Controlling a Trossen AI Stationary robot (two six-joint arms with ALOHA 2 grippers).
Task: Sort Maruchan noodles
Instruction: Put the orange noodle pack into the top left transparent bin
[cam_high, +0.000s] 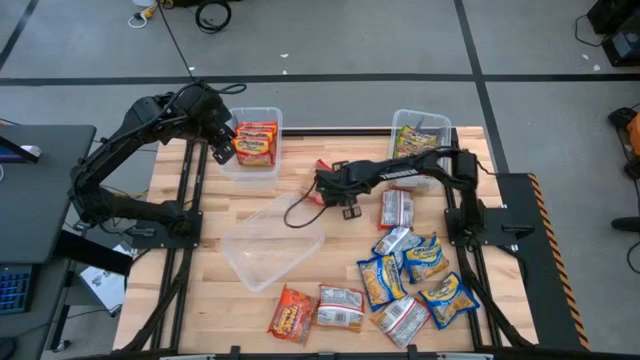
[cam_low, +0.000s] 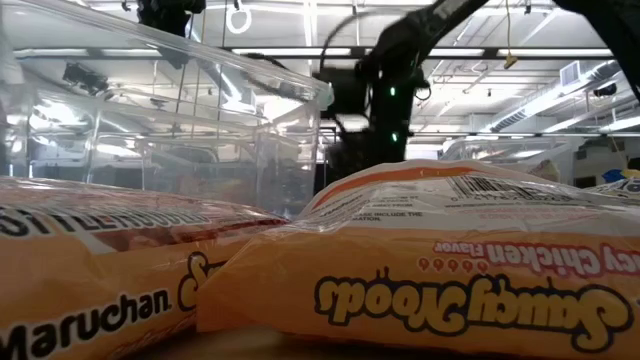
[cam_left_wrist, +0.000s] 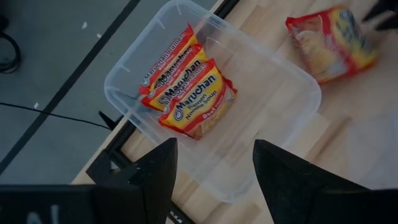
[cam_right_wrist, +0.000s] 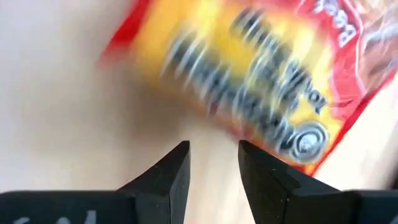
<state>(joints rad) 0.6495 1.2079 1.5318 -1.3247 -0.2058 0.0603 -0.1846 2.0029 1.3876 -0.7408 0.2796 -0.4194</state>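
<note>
A red-and-yellow Maruchan noodles packet (cam_high: 322, 169) lies flat on the wooden table between the two far bins. My right gripper (cam_high: 325, 186) hangs over it, pointing steeply down. Its fingers are open a little way in the right wrist view, just short of the blurred packet (cam_right_wrist: 249, 68), with nothing between them. My left gripper (cam_high: 222, 152) is open above the far-left clear bin (cam_left_wrist: 273, 74). A few red-and-yellow packets (cam_left_wrist: 186, 87) lean one against another in that bin. The same loose packet (cam_left_wrist: 333, 40) shows beside the bin in the left wrist view.
A far-right clear bin (cam_high: 398, 125) holds green-yellow packets. An empty clear bin (cam_high: 272, 240) sits mid-table. Several blue-yellow and pink-silver packets (cam_high: 415, 280) lie at the near right. Two orange packets (cam_high: 315, 310) lie at the near edge, filling the low view (cam_low: 420, 270).
</note>
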